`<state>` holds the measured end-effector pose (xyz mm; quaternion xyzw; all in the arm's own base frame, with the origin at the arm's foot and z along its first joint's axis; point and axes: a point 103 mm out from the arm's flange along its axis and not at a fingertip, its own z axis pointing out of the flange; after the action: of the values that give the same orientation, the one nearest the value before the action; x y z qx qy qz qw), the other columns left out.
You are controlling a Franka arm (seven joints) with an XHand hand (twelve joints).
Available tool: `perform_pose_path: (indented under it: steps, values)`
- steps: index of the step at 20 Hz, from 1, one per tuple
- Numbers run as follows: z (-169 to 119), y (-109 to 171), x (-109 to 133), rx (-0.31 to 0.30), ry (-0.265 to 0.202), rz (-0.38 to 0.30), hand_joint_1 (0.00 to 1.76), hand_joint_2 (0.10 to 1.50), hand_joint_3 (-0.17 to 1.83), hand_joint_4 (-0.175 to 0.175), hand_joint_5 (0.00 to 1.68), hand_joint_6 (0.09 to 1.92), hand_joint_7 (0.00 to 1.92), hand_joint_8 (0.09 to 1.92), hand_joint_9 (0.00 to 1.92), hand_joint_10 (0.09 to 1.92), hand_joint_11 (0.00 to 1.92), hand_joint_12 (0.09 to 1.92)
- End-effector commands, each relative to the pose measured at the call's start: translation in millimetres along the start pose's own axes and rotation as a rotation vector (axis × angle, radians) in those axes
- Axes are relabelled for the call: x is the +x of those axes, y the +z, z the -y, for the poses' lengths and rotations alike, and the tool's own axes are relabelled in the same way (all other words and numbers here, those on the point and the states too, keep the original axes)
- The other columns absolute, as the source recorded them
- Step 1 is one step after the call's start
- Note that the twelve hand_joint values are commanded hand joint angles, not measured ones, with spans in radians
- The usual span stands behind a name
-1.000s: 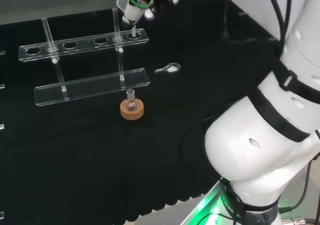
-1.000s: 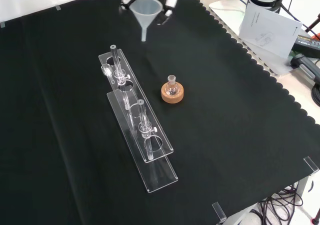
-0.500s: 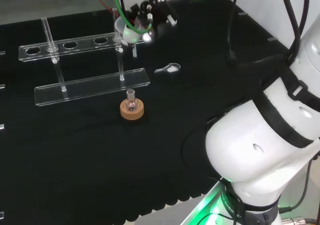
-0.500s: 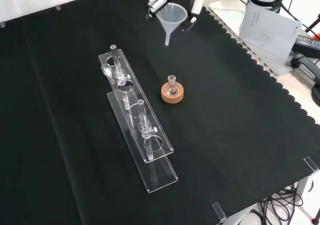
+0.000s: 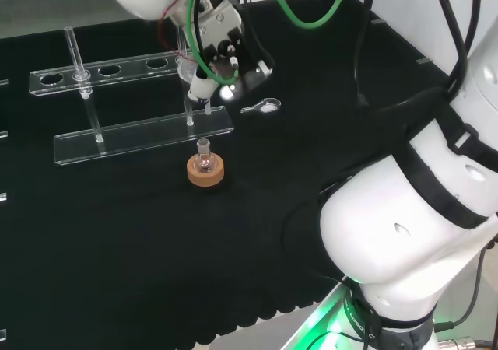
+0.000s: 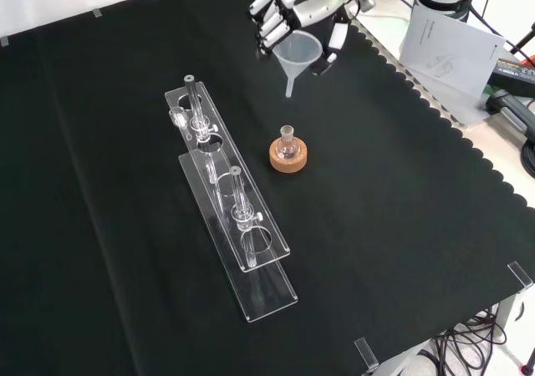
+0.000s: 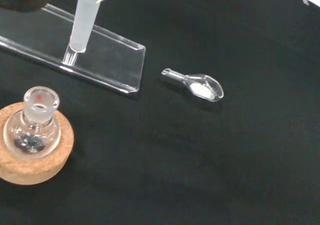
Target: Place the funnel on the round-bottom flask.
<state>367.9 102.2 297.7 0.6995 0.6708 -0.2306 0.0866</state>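
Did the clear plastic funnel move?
Yes. In the front view, the clear plastic funnel moved rightward and down, closer to the small round-bottom flask on its cork ring.

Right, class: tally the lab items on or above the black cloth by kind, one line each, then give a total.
Funnel, held in the hand: 1
Round-bottom flask: 1
Cork ring stand: 1
Clear rack: 1
Clear scoop holding white powder: 1
Total: 5
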Motion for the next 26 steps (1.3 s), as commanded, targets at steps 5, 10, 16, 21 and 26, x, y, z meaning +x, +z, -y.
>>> perform_pose_path:
  steps: [5, 10, 16, 21, 26]
  values:
    - [-14.9, 33.6, 23.8, 0.046, -0.020, 0.005, 0.72, 0.76, 0.49, -0.019, 0.70, 0.70, 0.73, 0.79, 1.00, 0.70, 0.50, 1.29]
    - [-22.5, 48.2, 33.9, 0.054, -0.017, -0.002, 0.72, 0.76, 0.49, -0.020, 0.70, 0.71, 0.73, 0.80, 0.99, 0.70, 0.50, 1.29]
    - [-24.0, 49.2, 35.8, 0.050, -0.017, -0.001, 0.72, 0.76, 0.49, -0.022, 0.69, 0.71, 0.72, 0.80, 0.98, 0.71, 0.50, 1.29]
    - [-26.7, 49.9, 40.0, 0.038, -0.009, -0.002, 0.73, 0.76, 0.50, -0.024, 0.69, 0.71, 0.72, 0.81, 0.98, 0.71, 0.50, 1.29]
    - [-26.7, 49.1, 41.8, 0.041, -0.008, 0.005, 0.73, 0.76, 0.50, -0.025, 0.69, 0.71, 0.71, 0.81, 0.97, 0.71, 0.50, 1.29]
